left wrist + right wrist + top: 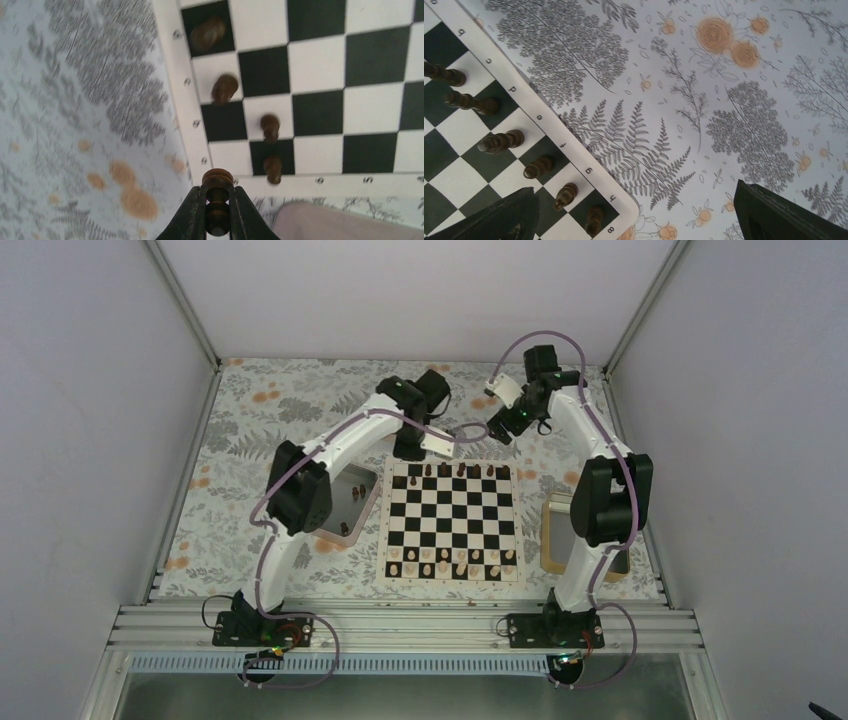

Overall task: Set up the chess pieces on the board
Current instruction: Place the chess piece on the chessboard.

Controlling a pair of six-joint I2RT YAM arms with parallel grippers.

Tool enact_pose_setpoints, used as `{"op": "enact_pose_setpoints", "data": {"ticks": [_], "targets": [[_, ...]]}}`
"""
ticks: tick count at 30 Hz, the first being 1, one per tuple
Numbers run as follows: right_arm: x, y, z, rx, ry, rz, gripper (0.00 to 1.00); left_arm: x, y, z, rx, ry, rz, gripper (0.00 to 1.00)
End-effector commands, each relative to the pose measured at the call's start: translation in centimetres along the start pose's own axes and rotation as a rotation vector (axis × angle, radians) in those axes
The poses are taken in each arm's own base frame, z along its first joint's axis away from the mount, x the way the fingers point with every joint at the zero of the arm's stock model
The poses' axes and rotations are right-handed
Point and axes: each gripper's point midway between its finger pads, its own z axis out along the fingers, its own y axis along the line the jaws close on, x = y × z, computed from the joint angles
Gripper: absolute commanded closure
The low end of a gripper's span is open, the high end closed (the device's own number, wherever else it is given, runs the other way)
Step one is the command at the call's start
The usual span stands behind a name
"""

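Coverage from the top external camera is showing the board [452,523] lying flat at the table centre on a floral tablecloth [290,400], with black and white squares inside a light border. Dark brown chess pieces [447,471] are standing along the far row. Pale pieces [450,562] are occupying the two near rows. More dark pieces are sitting in a metal tray [362,512] just left of the board.

Left wrist camera: the left gripper [218,197] is clamping a held piece [218,179] between its black fingers [192,215]. This piece is showing a turned dark wooden body with a rounded head above a narrow neck. Its long axis is running in line with the fingers, head pointing toward the wrist, over the board's far left corner. Four dark pieces are standing upright on the squares nearest that corner. Border characters are appearing too blurred to read.

Right wrist camera: the right gripper [639,220] is hanging with its jaws spread wide, holding nothing, above the tablecloth just beyond the far right corner. Six dark pieces are standing in one row along the edge squares. Border printing is reading b, c, d, e, f, g, h, with 8 at the corner.
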Motion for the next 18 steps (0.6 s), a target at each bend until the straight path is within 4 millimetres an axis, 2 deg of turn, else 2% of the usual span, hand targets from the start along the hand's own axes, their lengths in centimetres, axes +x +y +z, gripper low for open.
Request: {"op": "enact_pose_setpoints", "data": {"ticks": [1, 8, 18], "targets": [[0.3, -2.4, -0.4, 0.052, -0.001, 0.064, 0.0, -2.9, -1.9, 0.4, 0.068, -0.032, 0.086, 0.91], [0.6, -3.2, -0.3, 0.061, 0.005, 0.09, 0.0, -4.9, -3.3, 2.2, 0.12, -0.041, 0.132, 0.91], [0.6, -2.9, -0.3, 0.049, 0.002, 0.087, 0.0, -5.2, -4.4, 4.4, 0.169, -0.026, 0.152, 0.9]]}}
